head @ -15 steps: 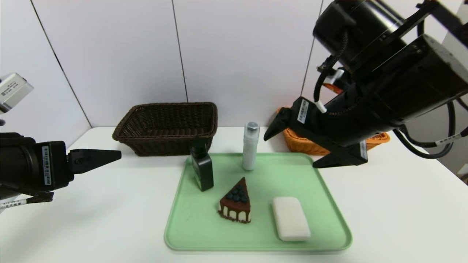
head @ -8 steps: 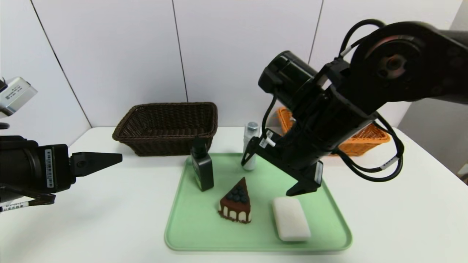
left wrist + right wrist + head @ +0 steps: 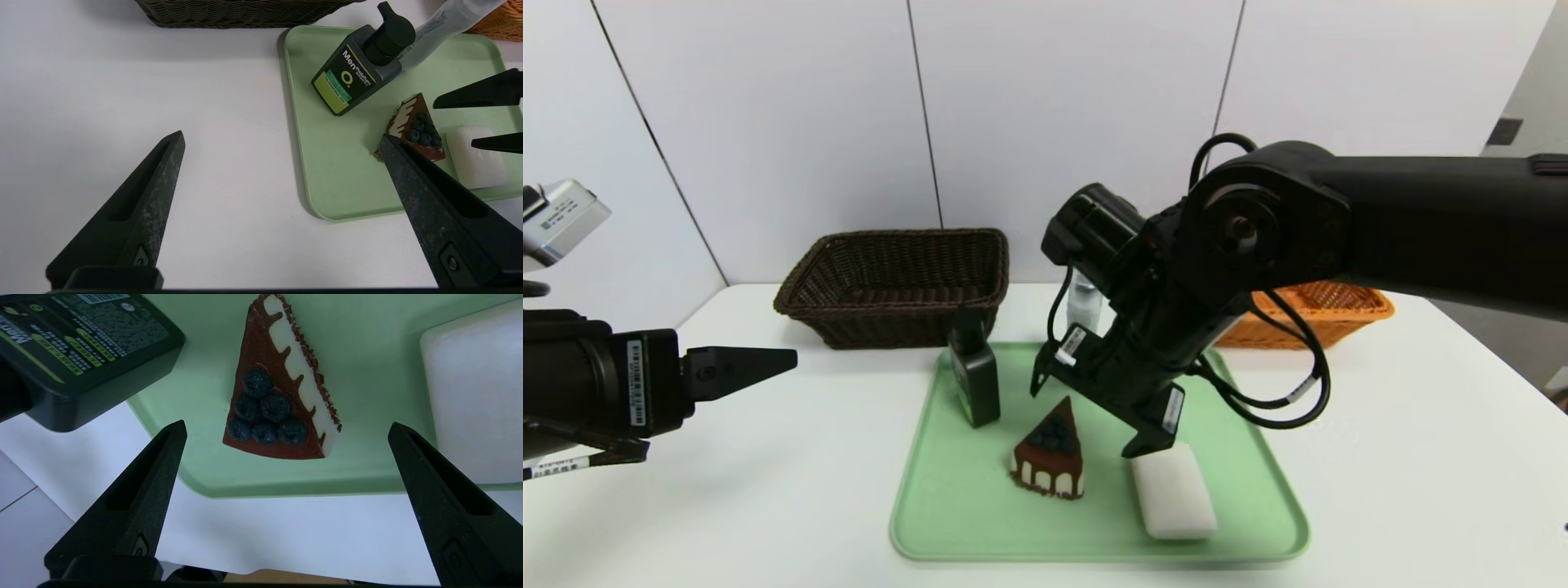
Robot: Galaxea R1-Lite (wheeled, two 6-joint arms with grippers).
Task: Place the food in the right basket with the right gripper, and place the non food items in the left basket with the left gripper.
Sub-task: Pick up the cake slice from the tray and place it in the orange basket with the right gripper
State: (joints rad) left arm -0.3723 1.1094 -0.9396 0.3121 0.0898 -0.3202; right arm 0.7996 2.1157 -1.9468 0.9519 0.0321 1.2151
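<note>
Green tray [image 3: 1258,490] on the white table [image 3: 768,506] holds four items: 1 chocolate blueberry cake slice [image 3: 1049,453] mid-tray toward the front edge, 1 white soap bar [image 3: 1174,498] at the front right corner, 1 dark Mentholatum pump bottle [image 3: 974,380] at the back left corner, 1 white tube bottle [image 3: 1085,302] at the back edge, mostly hidden by the arm. 2 baskets past the tray's back edge: brown wicker basket [image 3: 894,282] left, orange basket [image 3: 1327,314] right. Right gripper [image 3: 1086,412] spread wide, hanging over the cake slice, holding nothing. Left gripper [image 3: 739,369] spread wide, empty, parked off the tray's left edge above the table.
</note>
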